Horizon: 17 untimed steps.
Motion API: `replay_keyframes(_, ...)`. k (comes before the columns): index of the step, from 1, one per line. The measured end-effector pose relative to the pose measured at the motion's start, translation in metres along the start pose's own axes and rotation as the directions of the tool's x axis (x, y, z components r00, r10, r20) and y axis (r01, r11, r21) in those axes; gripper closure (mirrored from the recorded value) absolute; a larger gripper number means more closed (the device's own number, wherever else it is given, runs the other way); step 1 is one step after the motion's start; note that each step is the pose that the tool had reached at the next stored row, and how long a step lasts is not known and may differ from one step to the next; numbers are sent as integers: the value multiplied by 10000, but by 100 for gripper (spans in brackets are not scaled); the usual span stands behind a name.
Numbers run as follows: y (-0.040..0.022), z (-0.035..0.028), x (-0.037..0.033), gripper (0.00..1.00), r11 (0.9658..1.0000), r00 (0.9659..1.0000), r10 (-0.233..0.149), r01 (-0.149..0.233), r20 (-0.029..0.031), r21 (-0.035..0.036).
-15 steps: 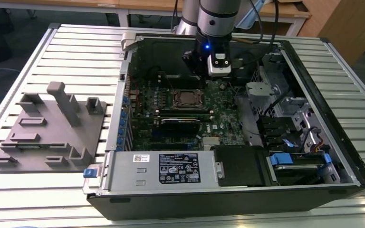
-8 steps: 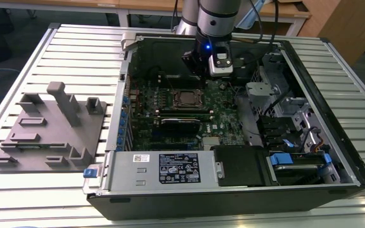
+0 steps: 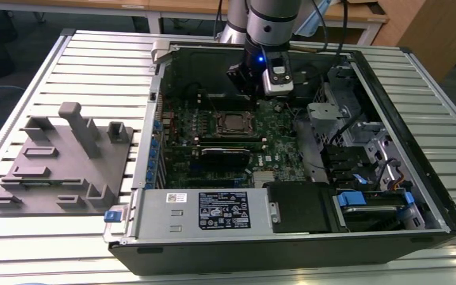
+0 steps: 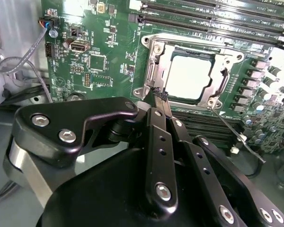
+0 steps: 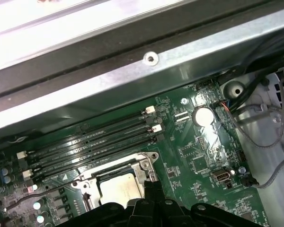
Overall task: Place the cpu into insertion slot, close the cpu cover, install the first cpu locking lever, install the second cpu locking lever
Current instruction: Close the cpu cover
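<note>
**Pincer tips pressed together at a corner of the chip socket**

In the exterior view an open computer case (image 3: pixel 291 255) lies on a slatted tabletop (image 3: pixel 93 65) and takes up the middle and the exterior view's right. The robot arm (image 3: pixel 269 18) comes down from the upper middle of the frame into the case. On the exterior view's left a grey moulded holder (image 3: pixel 62 160) with posts and pockets rests on the tabletop, well apart from the arm.

The pincer (image 4: pixel 159 94) hangs over the green motherboard (image 4: pixel 109 42). In the second wrist view its two black fingers (image 4: pixel 156 137) are pressed together, with nothing visible between the tips. The tips sit at one corner of the socket (image 4: pixel 194 51). Whether they touch the metal there or hover just above it, I cannot tell.

The chip (image 4: pixel 189 75) lies flat inside the socket, its pale metal top bright under the light. The cover (image 4: pixel 155 66), a thin metal frame, lies down around the chip, and the chip shows through its square window. From the socket corner beside the pincer's, a thin wire lever (image 4: pixel 236 134) slants away from the cover over the board, not lying along the cover's edge.

In the first wrist view the chip shows just beside the pincer tips, with a row of long black memory slots (image 5: pixel 90 144) beyond it. A round silver battery (image 5: pixel 203 116) sits near the slots' ends. The case's metal rail (image 5: pixel 151 59) runs past behind the slots.
</note>
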<state>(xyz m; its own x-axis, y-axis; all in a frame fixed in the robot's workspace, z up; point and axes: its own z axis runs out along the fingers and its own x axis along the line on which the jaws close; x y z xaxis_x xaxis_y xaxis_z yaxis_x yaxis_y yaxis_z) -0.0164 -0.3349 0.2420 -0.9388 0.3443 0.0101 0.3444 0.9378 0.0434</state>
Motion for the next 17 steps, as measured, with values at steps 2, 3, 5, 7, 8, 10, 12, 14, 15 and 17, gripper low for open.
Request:
replay_keyframes(2,0,0,0,89,9999,9999,-127,127,-6,1)
replay_keyframes(3,0,0,0,89,9998,9998,-185,185,-8,1)
replay_keyframes(5,0,0,0,89,9995,9995,-301,301,-13,3)
replay_keyframes(7,0,0,0,89,9991,9991,-417,417,-18,4)
replay_keyframes(8,0,0,0,89,9988,9988,-480,480,-21,4)
replay_keyframes(10,0,0,0,89,9982,9982,-595,595,-26,5)
replay_keyframes(12,0,0,0,89,9975,9975,-706,706,-31,6)
replay_keyframes(14,0,0,0,89,9966,9966,-818,818,-36,7)
replay_keyframes(15,0,0,0,89,9962,9962,-872,872,-38,7)
replay_keyframes(17,0,0,0,89,9952,9952,-982,982,-43,8)
